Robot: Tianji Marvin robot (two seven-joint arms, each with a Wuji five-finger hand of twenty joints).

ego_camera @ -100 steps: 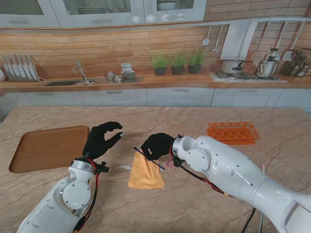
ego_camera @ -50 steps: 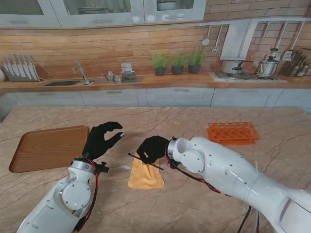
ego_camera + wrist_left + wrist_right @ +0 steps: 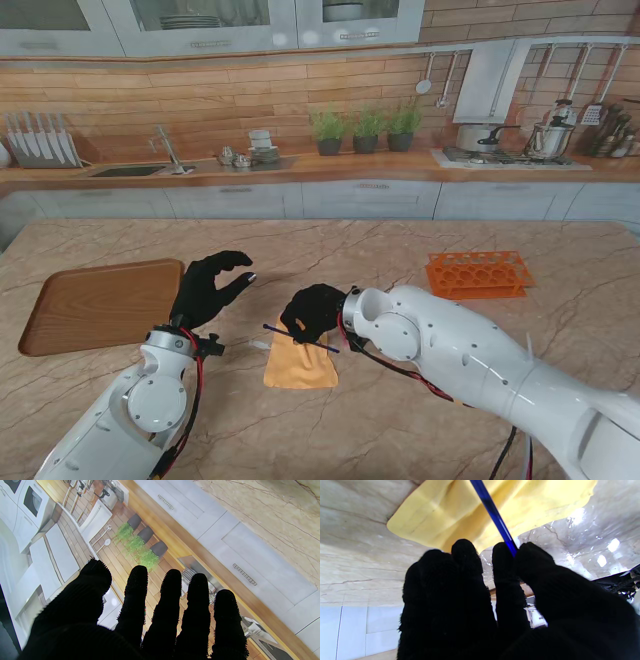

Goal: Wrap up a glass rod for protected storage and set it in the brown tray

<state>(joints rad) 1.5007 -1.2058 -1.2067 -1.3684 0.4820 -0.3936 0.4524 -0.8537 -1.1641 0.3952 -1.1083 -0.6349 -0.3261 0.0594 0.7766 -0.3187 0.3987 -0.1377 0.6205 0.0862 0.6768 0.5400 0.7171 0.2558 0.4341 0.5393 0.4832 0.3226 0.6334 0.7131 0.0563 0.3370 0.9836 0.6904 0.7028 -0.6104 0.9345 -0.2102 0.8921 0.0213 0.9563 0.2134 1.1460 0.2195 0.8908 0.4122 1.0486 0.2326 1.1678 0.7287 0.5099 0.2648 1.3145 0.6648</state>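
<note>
A thin dark blue glass rod point(image 3: 320, 343) is pinched in my right hand point(image 3: 314, 311), which is shut on it just over the far edge of the yellow cloth point(image 3: 298, 364). The rod sticks out on both sides of the hand and lies roughly level. In the right wrist view the blue rod point(image 3: 495, 517) runs from between my thumb and fingers across the yellow cloth point(image 3: 450, 512). My left hand point(image 3: 208, 287) is held up off the table, open, fingers apart, holding nothing; its fingers point(image 3: 167, 605) show spread in the left wrist view. The brown tray point(image 3: 100, 303) lies at the left.
An orange test-tube rack point(image 3: 478, 273) stands on the marble table to the right, farther from me. A short clear rod-like piece point(image 3: 258, 345) lies on the table left of the cloth. Kitchen counter, sink and potted plants line the far wall.
My right hand has carried the rod leftward over the cloth's far edge, and the rod has turned from steeply slanted to nearly level. The left hand has not moved.
</note>
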